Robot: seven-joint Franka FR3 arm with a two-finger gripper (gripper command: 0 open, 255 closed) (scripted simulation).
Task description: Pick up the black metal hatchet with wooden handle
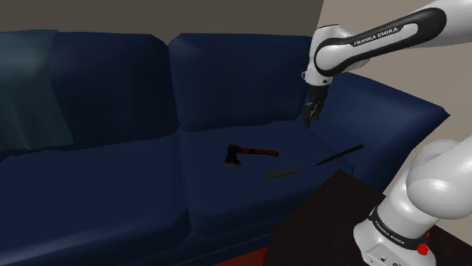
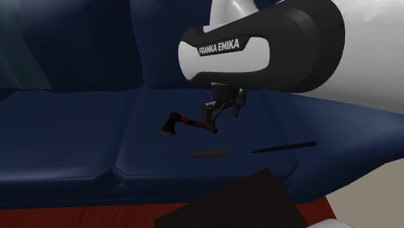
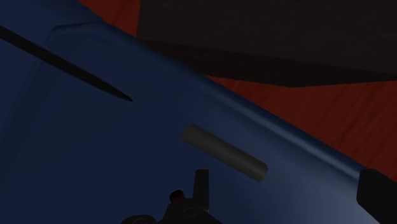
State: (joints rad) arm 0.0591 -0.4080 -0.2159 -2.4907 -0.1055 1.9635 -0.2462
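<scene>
- Nearest in the shoulder view is the dark top of the stand (image 1: 318, 219), which meets the front edge of a navy sofa (image 1: 113, 83).
- Just beyond it, on the right-hand seat cushion (image 1: 227, 193), lie two distractors: a short grey bar (image 1: 281, 174) and a thin black rod (image 1: 340, 155). They are apart from each other, and both are on the stand's side of the target.
- Next comes the hatchet (image 1: 249, 155), flat on the same cushion near its middle. It has a black head and a reddish-brown handle. Its long axis runs nearly straight across the shoulder view, with the head at the left end and the handle's free end pointing right.
- Farther back the gripper (image 1: 310, 119) hovers above the cushion's rear corner, close to the backrest, pointing down and holding nothing. In the wrist view one finger (image 3: 378, 194) stands far out from the middle, so I judge the jaws to be spread wide.
- The hatchet therefore lies to the shoulder view's left of the gripper, lower and nearer the seat front. Its handle end is the closer part, so I judge the reach should cross the handle squarely.
- Farthest off, a teal cloth (image 1: 26, 91) drapes the sofa's far end.
</scene>
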